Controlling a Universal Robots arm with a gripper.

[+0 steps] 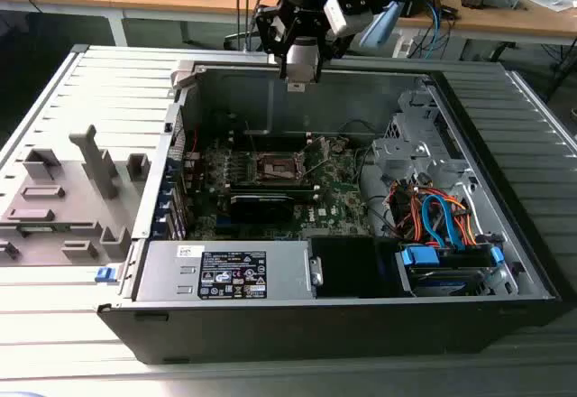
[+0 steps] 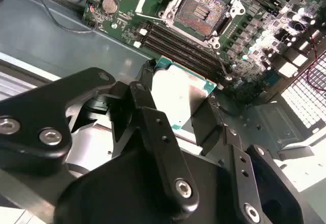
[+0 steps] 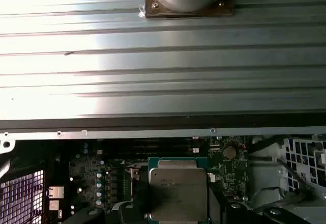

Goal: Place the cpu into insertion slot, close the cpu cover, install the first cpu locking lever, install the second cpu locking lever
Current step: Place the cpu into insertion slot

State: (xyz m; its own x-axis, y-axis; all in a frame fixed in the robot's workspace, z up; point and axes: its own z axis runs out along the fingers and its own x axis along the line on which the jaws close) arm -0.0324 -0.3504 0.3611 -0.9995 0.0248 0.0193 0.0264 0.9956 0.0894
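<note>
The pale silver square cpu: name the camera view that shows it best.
The first wrist view: the silver cpu faces the camera, metal top plain. The second wrist view shows it slanted, glare-washed, held in the black gripper. In the exterior view it is too small to tell.

Print on the power-supply label (image 1: 232, 275) is unreadable.

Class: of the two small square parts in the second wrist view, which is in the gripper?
The cpu, pale metal top, clamped in the gripper; the insertion slot, brownish contact field, sits in the green board.
</note>
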